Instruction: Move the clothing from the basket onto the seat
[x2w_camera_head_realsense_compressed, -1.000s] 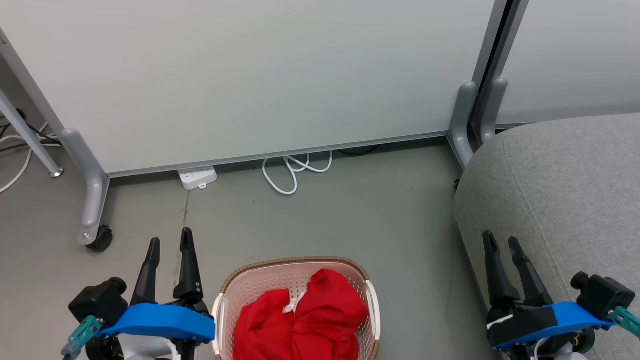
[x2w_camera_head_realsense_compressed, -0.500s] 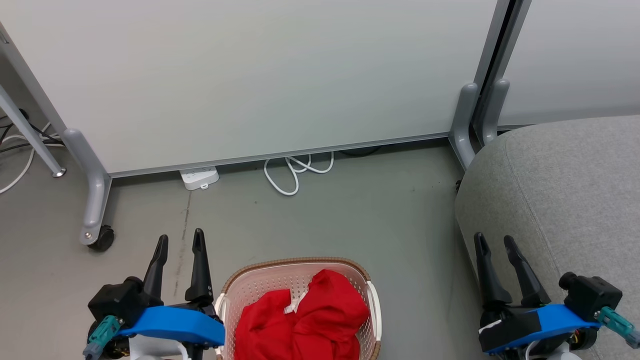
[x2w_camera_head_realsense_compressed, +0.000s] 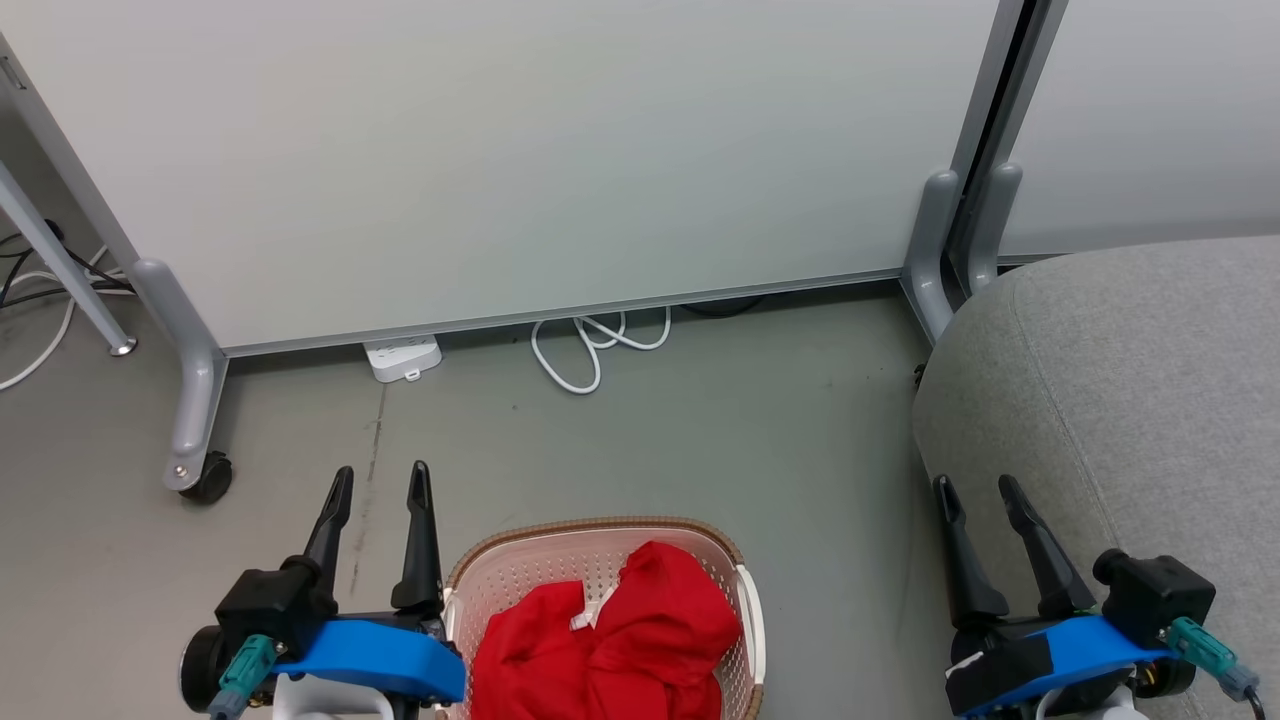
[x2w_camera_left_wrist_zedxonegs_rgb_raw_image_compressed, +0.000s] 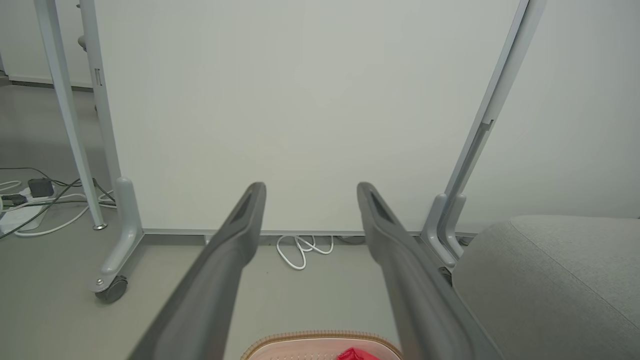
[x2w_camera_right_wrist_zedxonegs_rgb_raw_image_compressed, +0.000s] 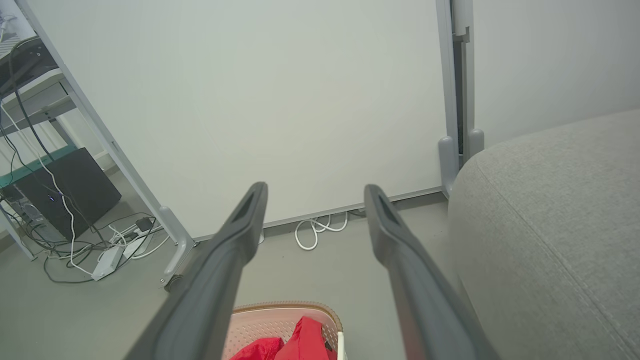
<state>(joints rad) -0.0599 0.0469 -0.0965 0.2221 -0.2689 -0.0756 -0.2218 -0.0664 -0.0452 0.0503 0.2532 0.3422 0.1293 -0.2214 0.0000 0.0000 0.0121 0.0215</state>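
Left fingers (x2w_camera_head_realsense_compressed: 420, 540): spread wide, nothing between them, hovering over the floor (x2w_camera_head_realsense_compressed: 700, 430). Basket (x2w_camera_head_realsense_compressed: 590, 525) stands on the floor just right of them, with its rim close beside the inner finger. Clothing (x2w_camera_head_realsense_compressed: 610, 640): a red heap still inside the basket, lower than both sets of fingertips. Right fingers (x2w_camera_head_realsense_compressed: 1035, 545): also wide apart and empty, at the near-left edge of the seat (x2w_camera_head_realsense_compressed: 1130, 400). The seat runs ahead and right of them, and the basket is well off to their left.

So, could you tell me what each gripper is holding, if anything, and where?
Nothing is held: the left gripper and right gripper are open; the clothing lies in the basket.
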